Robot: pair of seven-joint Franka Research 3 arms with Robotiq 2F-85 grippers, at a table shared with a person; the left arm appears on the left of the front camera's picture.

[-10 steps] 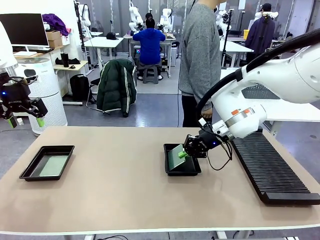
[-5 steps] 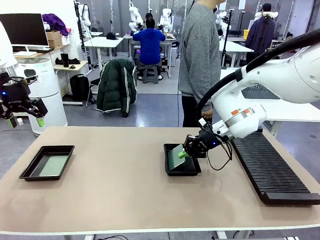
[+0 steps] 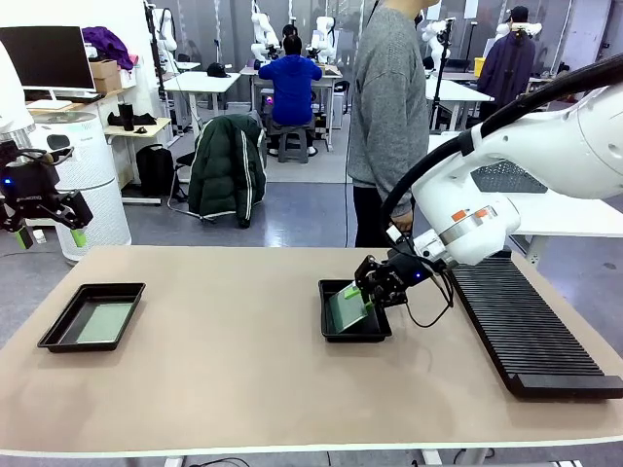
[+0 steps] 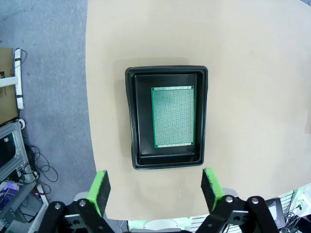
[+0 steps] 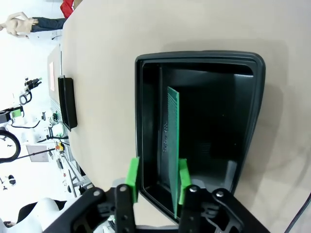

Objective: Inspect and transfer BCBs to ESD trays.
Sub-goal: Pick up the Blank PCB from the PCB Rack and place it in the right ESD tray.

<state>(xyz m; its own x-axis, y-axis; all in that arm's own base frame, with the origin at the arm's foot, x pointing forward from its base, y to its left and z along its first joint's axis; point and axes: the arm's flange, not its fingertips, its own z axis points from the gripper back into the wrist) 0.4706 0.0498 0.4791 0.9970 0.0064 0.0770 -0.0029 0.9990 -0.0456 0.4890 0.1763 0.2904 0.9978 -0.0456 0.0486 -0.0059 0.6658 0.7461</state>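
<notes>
while the right claw [image 3: 362, 298] hangs low over the black tray [image 3: 354, 329] near the middle of the counter [image 3: 224, 379], a green board [image 5: 171, 145] stands on its edge between its two green pads [image 5: 132, 177]. from the right wrist camera the board goes down into the tray, close to one long wall, and the pads sit just beside its two faces. they no longer press it but are a little apart from it, so this claw is opening to release the board.

the left claw [image 3: 47, 233] is released, with its fingers spread wide, and it holds nothing. it hovers high above the left end of the counter. under it lies the second black tray [image 4: 167, 73], near the counter edge, and another green board [image 4: 173, 116] lies flat on its floor.

a person in a grey sweater [image 3: 389, 97] stands at the far side. a long black slotted rack [image 3: 521, 331] lies at the right of the counter.
</notes>
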